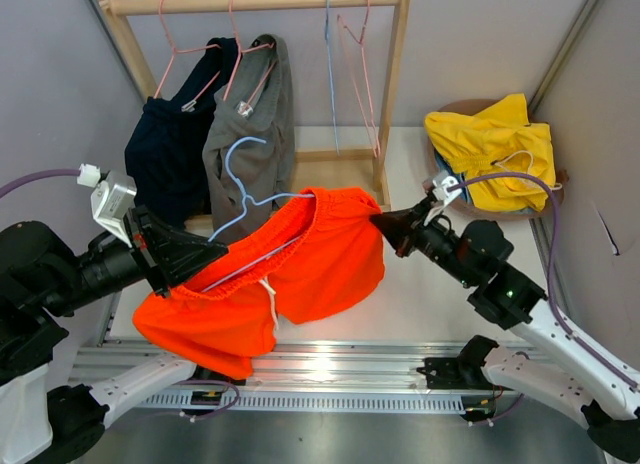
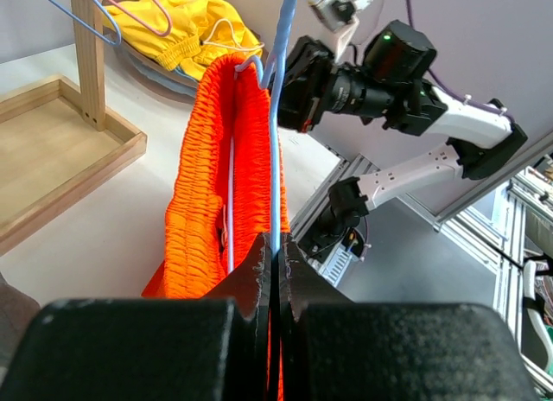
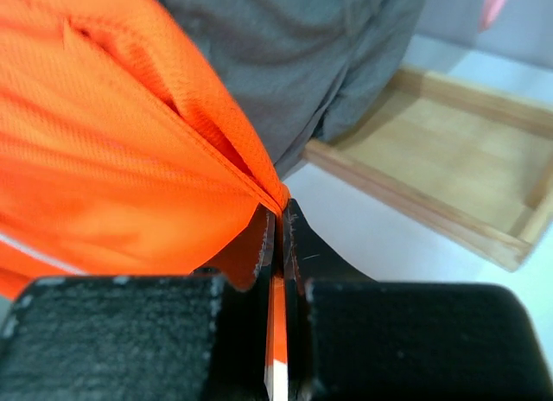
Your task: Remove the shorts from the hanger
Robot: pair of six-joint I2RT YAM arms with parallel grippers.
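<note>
The orange shorts [image 1: 300, 264] hang on a light blue hanger [image 1: 240, 189], held up over the table in front of the rack. My left gripper [image 1: 215, 254] is shut on the blue hanger's wire [image 2: 275, 159] at the shorts' left end. My right gripper [image 1: 380, 222] is shut on the orange shorts' edge [image 3: 216, 133] at the right end. The navy shorts [image 1: 170, 154] and grey shorts [image 1: 255, 124] hang on pink hangers on the wooden rack [image 1: 255, 1]. The yellow shorts [image 1: 490, 144] lie in a basket. The light blue shorts lie under the yellow shorts.
Two empty hangers, one blue [image 1: 328, 64] and one pink [image 1: 362, 74], hang at the rack's right end. The round basket [image 1: 555, 189] stands at the back right. The rack's wooden base tray [image 3: 458, 168] lies behind the shorts. A metal rail [image 1: 330, 369] runs along the table's near edge.
</note>
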